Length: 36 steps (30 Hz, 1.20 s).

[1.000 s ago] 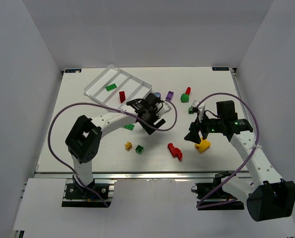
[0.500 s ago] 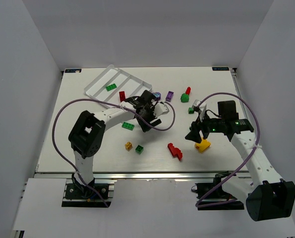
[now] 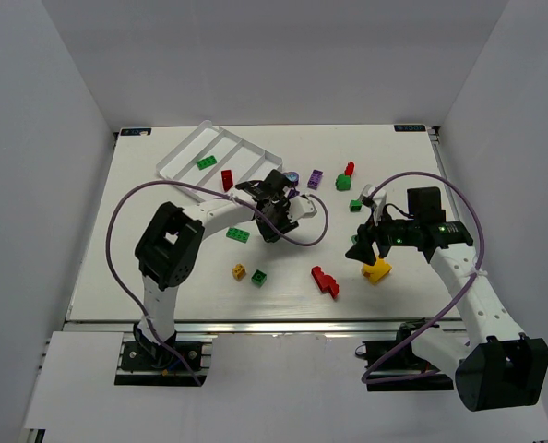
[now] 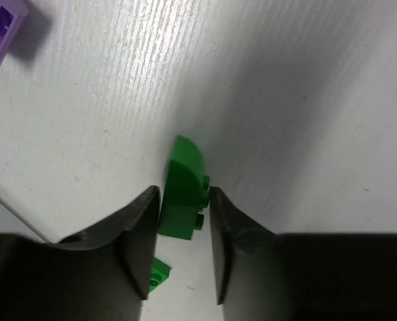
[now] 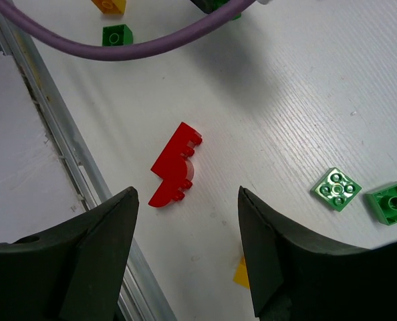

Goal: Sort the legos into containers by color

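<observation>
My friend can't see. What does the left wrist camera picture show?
A green brick sits snug between two black jaws on a white table. A purple brick peeks in at the top left corner, and a bit of another green piece shows lower down beside one jaw.

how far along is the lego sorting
Barely begun. Done: one green brick and seemingly a red one lie in the tray. In hand: the left gripper pinches a green wedge on the table; the right gripper hovers open above a red brick. Left: about ten loose bricks, all four colours.
</observation>
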Each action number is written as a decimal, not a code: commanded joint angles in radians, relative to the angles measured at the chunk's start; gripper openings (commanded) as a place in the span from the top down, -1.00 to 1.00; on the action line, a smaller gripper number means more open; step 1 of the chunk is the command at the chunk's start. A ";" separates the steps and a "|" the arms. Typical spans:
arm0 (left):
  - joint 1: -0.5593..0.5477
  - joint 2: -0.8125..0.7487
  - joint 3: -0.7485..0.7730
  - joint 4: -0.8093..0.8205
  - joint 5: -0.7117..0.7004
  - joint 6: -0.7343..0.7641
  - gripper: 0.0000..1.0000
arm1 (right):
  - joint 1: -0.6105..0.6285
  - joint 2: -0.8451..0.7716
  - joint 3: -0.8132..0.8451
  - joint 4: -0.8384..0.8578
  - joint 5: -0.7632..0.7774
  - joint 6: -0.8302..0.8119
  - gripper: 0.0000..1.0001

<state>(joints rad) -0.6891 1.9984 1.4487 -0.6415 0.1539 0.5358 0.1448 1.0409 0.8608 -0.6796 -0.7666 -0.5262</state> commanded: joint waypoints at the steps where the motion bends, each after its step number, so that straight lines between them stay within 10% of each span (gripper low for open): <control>1: 0.010 0.005 0.012 0.028 0.022 0.013 0.14 | -0.007 0.005 0.038 0.015 -0.026 0.012 -0.32; 14: 0.078 -0.081 0.168 0.059 0.050 -0.219 0.72 | -0.017 -0.005 0.046 0.012 -0.045 0.014 -0.20; 21: 0.263 -0.133 0.253 0.051 0.150 -0.453 0.82 | -0.017 -0.012 0.035 0.012 -0.108 -0.003 1.00; 36: 0.573 0.014 0.300 0.120 -0.224 -0.549 0.81 | -0.016 0.024 0.049 0.038 -0.125 -0.024 1.00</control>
<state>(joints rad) -0.1242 2.0026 1.7058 -0.5560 0.0422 0.0086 0.1318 1.0603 0.8749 -0.6704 -0.8574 -0.5362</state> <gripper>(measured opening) 0.383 0.005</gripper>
